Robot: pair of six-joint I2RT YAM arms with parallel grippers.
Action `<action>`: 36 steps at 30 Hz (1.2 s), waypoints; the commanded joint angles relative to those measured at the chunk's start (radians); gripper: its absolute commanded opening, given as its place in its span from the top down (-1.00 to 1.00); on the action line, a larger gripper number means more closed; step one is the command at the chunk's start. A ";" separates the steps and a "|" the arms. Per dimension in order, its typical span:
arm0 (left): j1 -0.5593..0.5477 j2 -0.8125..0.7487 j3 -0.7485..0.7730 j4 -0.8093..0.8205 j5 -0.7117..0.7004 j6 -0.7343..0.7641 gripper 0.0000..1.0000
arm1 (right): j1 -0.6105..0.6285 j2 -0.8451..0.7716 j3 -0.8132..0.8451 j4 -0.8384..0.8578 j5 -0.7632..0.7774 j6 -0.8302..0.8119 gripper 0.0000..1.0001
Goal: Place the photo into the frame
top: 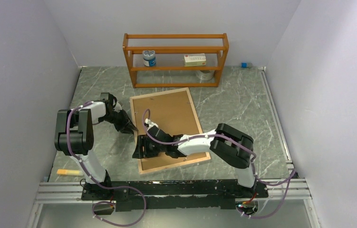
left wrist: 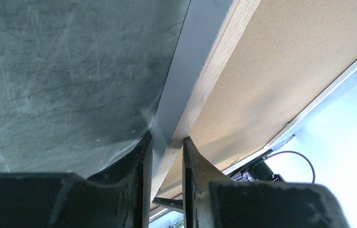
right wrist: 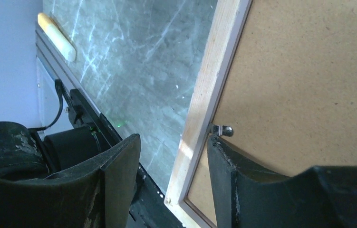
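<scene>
The frame (top: 197,118) lies face down on the table, its light wood back rim up and the brown backing board (top: 167,118) inside it. My left gripper (top: 131,127) is shut on the frame's left rim; in the left wrist view its fingers (left wrist: 140,166) pinch the grey and wood rim (left wrist: 200,90). My right gripper (top: 140,147) is open and straddles the same rim (right wrist: 214,71) near the front left corner. Its right finger (right wrist: 224,171) rests on the backing board (right wrist: 309,71) just below a small metal clip (right wrist: 221,129). No photo is visible.
An orange wooden shelf rack (top: 176,47) stands at the back with a jar (top: 149,58), a box (top: 195,59) and a metal roll (top: 206,75). A pale orange stick (top: 68,172) lies at the table's front left; it also shows in the right wrist view (right wrist: 56,35). Walls close in on both sides.
</scene>
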 commanded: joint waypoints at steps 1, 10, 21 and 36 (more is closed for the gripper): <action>-0.004 -0.003 -0.046 -0.057 -0.092 0.005 0.71 | 0.013 0.049 0.007 0.031 0.093 0.042 -0.15; -0.013 -0.009 -0.052 -0.069 -0.120 0.004 0.73 | 0.014 0.040 0.034 0.024 0.127 -0.034 -0.14; -0.012 -0.042 -0.049 -0.065 -0.107 -0.005 0.45 | 0.005 -0.377 -0.072 -0.235 0.250 -0.103 -0.24; -0.013 -0.108 -0.157 -0.005 -0.029 -0.062 0.18 | -0.130 -0.601 -0.154 -1.220 0.522 0.268 -0.82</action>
